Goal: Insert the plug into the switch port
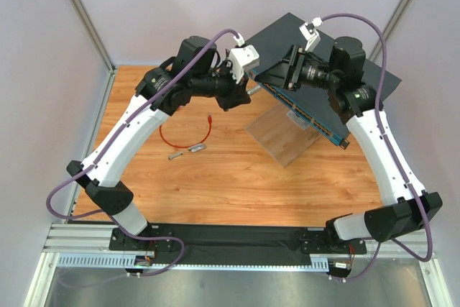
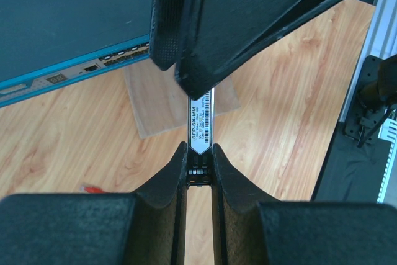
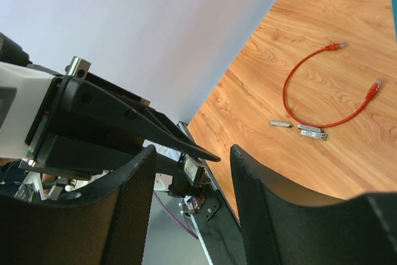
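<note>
The red cable (image 1: 185, 133) lies loose on the wooden table left of centre, held by neither gripper. Its red-booted plugs (image 3: 374, 89) rest on the wood, and one end peeks into the left wrist view (image 2: 90, 187). The dark blue-grey switch (image 1: 327, 44) sits tilted at the back right. Its row of ports (image 2: 124, 57) runs along the thin front face. My left gripper (image 2: 200, 153) is shut on a small grey metal module with a white label (image 2: 200, 119), in the air in front of the switch. My right gripper (image 3: 193, 148) is open, with its fingers (image 2: 186, 35) around the module's far end.
Two or three small grey metal stubs (image 3: 312, 131) lie beside the cable. A clear sheet (image 1: 284, 134) lies on the table under the switch's front edge. White walls enclose the table on the left and at the back. The black base rail (image 1: 237, 239) runs along the near edge.
</note>
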Controlling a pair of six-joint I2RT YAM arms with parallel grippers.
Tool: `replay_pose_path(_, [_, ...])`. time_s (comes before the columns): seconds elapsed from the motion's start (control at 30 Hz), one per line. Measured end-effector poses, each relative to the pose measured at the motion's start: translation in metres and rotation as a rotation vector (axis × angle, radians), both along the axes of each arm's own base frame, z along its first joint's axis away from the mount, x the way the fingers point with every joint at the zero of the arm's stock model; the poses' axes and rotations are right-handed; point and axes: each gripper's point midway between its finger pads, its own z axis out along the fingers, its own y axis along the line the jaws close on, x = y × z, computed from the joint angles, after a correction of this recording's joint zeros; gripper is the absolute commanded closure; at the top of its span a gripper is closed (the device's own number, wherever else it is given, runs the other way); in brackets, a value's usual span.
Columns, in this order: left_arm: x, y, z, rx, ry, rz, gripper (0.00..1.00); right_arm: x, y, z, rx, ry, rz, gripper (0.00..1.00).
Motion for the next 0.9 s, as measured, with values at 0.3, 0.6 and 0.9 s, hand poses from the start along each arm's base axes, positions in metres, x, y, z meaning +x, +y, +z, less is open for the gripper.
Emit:
replay_pose_path(0.3, [0.002,0.001,0.000,0.005,-0.005,0.012,1.00,0.001,0.012,-0.017,0.001,0.057,0.029,0.54])
replay_pose_path(0.6, [0.005,0.003,-0.001,0.012,-0.016,0.028,0.79,-0.003,0.018,-0.019,0.030,0.097,0.058,1.00])
replay_pose_path(0.9, [-0.001,0.007,-0.022,0.018,-0.019,0.014,0.43,-0.007,0.024,-0.022,0.102,0.166,0.112,1.00])
